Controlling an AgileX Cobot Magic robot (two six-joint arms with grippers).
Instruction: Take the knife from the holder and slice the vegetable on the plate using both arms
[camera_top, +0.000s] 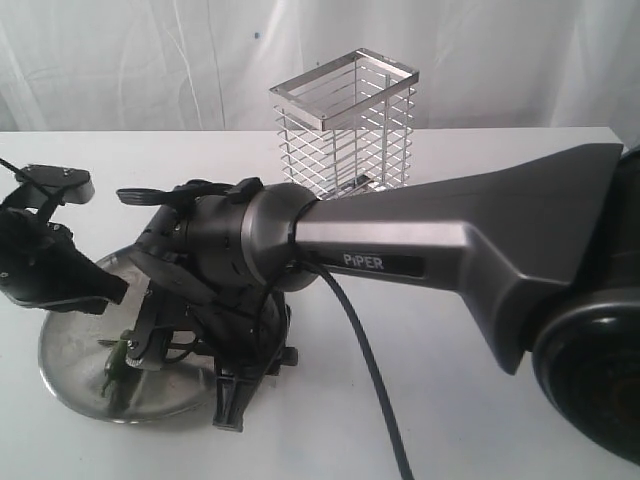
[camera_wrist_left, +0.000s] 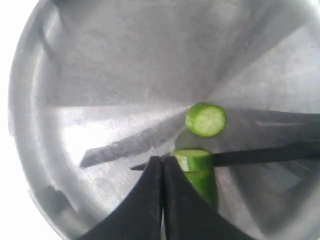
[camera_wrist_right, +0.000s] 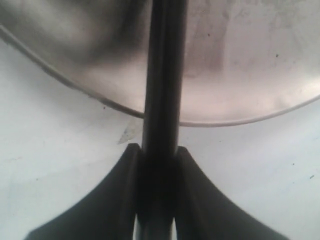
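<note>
So the white counter (camera_top: 460, 420) is mostly hogged by the big right arm (camera_top: 450, 250), which reaches in from the right all the way over to the left and blocks a good chunk of the plate (camera_top: 70, 360) in the exterior view. The wire holder (camera_top: 345, 125) stands at the far middle, well apart from the action. The plate sits near left. The right pincer (camera_wrist_right: 157, 152) is clamped on the handle of the knife (camera_wrist_right: 162, 75), with the blade out over the plate. The left pincer (camera_wrist_left: 162, 170) is fully closed with nothing between its tips, just beside the vegetable (camera_wrist_left: 200, 175). The blade lies across the chili's cut end, and one round slice (camera_wrist_left: 206, 120) lies just beyond it.
</note>
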